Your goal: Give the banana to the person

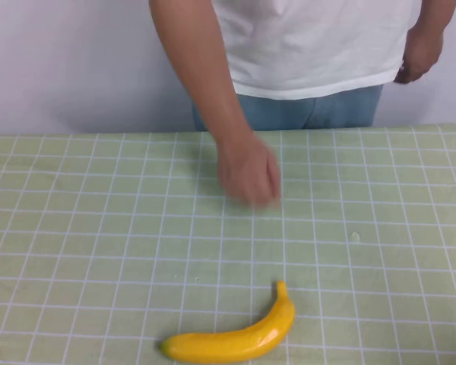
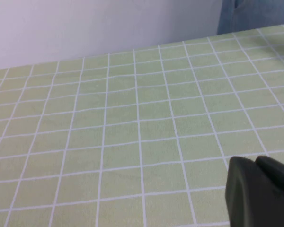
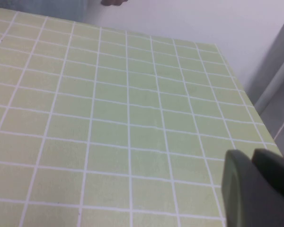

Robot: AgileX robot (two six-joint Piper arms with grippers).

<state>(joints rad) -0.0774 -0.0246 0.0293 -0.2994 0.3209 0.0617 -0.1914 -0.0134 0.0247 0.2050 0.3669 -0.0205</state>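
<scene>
Banana (image 1: 239, 338) sits nearest the camera, flat on the green checked cloth (image 1: 76, 251) at the near edge of the table, about mid-width, stem tip pointing toward the far edge and slightly right, blunt end toward the left. Nothing is touching it. Left to right: the left gripper (image 2: 260, 191) isn't in the high view at all; its wrist camera only catches a dark bit of finger over bare cloth near the far-left part of the table, but it's clenched shut, and it's clearly grasping nothing. Mid-table, the person (image 1: 311, 53) stands at the far edge with one hand (image 1: 248, 171) reaching down over the cloth, well apart from the banana; the hand is blurred, the other arm hangs by the hip at the right. The right gripper (image 3: 255, 187) is the same story: out of the high view, a dark finger edge over bare cloth near the far-right corner, clenched shut, empty. Progress judgement: zero so far. No approach, no grasp, no lift. Left to do: reach the banana, pick it, carry it across to the person's hand, let go.
</scene>
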